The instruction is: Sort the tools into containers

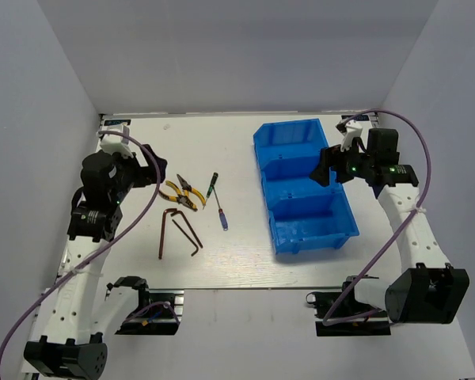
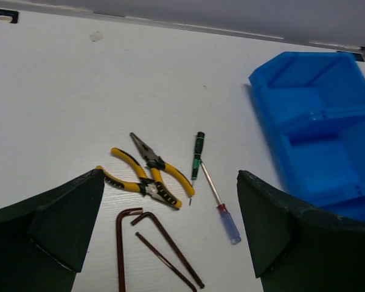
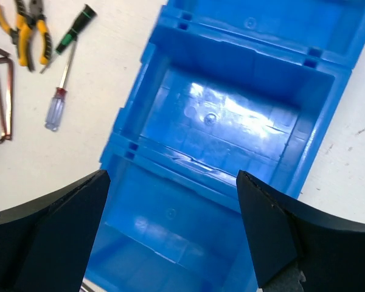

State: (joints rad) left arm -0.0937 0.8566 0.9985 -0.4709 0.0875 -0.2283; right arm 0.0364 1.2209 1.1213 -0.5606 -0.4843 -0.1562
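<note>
Two yellow-handled pliers (image 1: 182,192) lie crossed on the white table left of centre. Beside them are a green-handled screwdriver (image 1: 212,187) and a blue-handled screwdriver (image 1: 222,218). Several brown hex keys (image 1: 178,231) lie nearer the front. The blue three-compartment bin (image 1: 315,237) stands at the right, with nothing visible inside. My left gripper (image 1: 157,172) is open and empty, raised left of the tools. Its view shows the pliers (image 2: 149,173), hex keys (image 2: 155,243) and both screwdrivers (image 2: 198,152). My right gripper (image 1: 324,166) is open and empty above the bin (image 3: 188,161).
Grey walls enclose the table on the left, back and right. Purple cables loop from both arms. In the right wrist view the pliers (image 3: 27,27), screwdrivers (image 3: 55,109) and hex keys (image 3: 3,97) lie left of the bin.
</note>
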